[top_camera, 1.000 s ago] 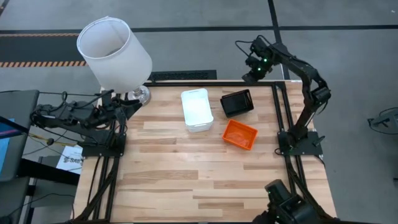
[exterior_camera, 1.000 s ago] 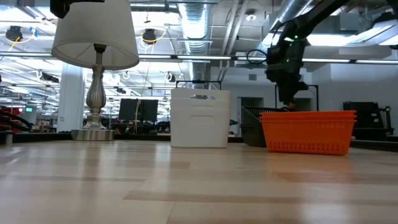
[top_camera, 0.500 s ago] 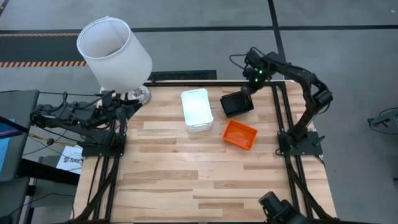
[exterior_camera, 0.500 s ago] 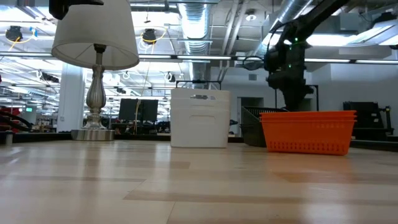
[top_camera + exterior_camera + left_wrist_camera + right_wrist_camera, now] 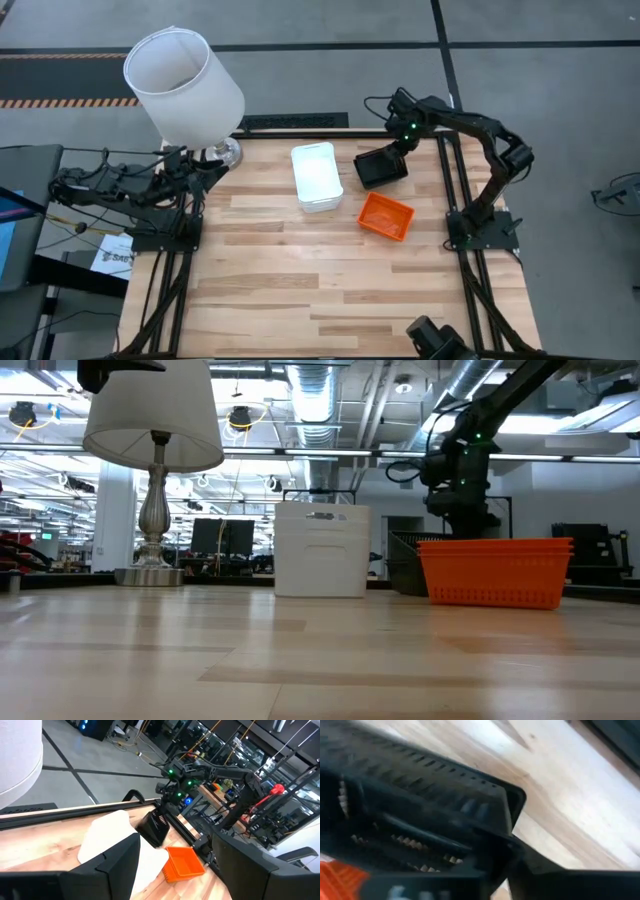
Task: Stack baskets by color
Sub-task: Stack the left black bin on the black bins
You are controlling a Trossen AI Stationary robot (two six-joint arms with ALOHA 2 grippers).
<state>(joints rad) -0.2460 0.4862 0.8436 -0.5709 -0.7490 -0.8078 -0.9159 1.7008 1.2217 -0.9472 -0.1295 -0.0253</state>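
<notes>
The black basket (image 5: 378,168) rests on the table near the far edge, between the white baskets (image 5: 316,177) to its left and the orange basket (image 5: 386,216) nearer the front. My right gripper (image 5: 396,148) points down at the black basket's far right corner and is shut on its wall. In the low view the orange basket (image 5: 495,570) hides those fingertips. My left gripper (image 5: 205,170) hangs open with nothing in it at the table's far left, beside the lamp; its wrist view shows the wide gap between the fingers (image 5: 175,865). My right gripper comes from above, pointing down, at the black basket's slotted wall near its far right corner (image 5: 506,827). One finger (image 5: 570,877) stands outside the wall and the other inside the basket. The basket's bottom sits on the table.
A tall lamp with a big white shade (image 5: 183,85) stands at the far left corner. The near half of the wooden table (image 5: 300,290) holds nothing. A dark frame rail (image 5: 455,190) runs along the right edge.
My right gripper has come down and moved from beyond the table's far edge toward the near edge, onto the black basket's far right corner. The baskets have stayed where they were.
</notes>
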